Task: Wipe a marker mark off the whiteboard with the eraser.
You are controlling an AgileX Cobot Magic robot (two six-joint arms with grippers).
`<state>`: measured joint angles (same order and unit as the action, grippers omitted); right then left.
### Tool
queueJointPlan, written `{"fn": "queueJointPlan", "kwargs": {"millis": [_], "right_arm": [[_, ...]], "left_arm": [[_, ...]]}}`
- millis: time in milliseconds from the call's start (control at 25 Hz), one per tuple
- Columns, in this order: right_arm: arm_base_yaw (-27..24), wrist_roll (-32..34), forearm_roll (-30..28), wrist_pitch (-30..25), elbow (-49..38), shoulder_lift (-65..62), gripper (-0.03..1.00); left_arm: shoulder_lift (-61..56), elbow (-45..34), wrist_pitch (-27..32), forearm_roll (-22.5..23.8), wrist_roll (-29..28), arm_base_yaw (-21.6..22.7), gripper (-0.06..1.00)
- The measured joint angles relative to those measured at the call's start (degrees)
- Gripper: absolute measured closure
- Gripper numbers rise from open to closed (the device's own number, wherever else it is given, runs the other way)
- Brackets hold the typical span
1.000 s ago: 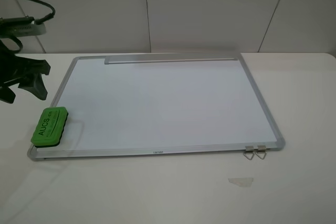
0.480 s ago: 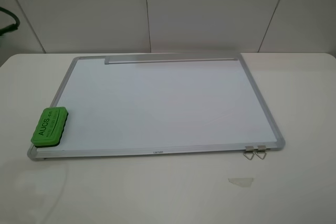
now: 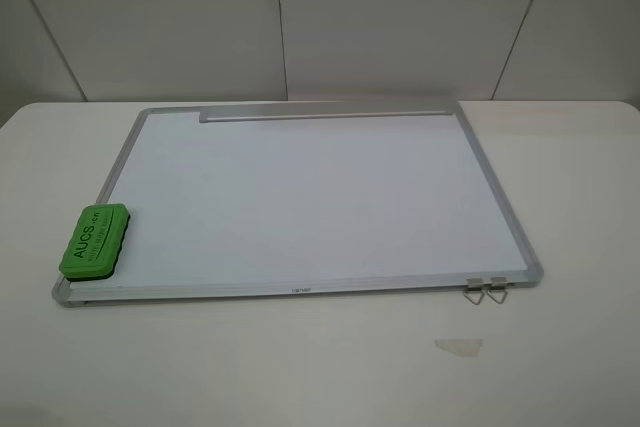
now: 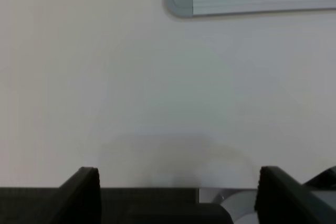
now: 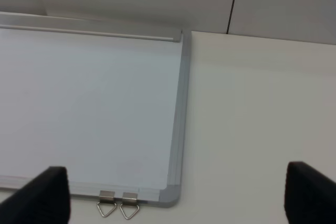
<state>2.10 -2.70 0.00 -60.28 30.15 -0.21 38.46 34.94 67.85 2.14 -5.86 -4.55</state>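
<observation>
The left arm has pulled out of the overhead view, leaving the eraser [image 3: 94, 240] on the board's [image 3: 300, 197] near-left corner. No mark shows anywhere, so the wiping looks finished. Both hands, left [image 4: 173, 192] and right [image 5: 176, 198], are spread open and empty over the tabletop [image 3: 300, 367].

A bare test bench: plain white table [image 3: 560, 197] against white panelled wall [image 3: 400, 17].
</observation>
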Motion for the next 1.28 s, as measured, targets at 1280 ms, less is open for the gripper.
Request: {"fn": "queueJointPlan", "kwargs": {"millis": [1280], "right_arm": [[0.0,0.0,0.0,0.0,0.0,0.0,0.15]], "left_arm": [[-38.8,-5.8,-7.0,-0.3,3.1,0.0,0.31]]}}
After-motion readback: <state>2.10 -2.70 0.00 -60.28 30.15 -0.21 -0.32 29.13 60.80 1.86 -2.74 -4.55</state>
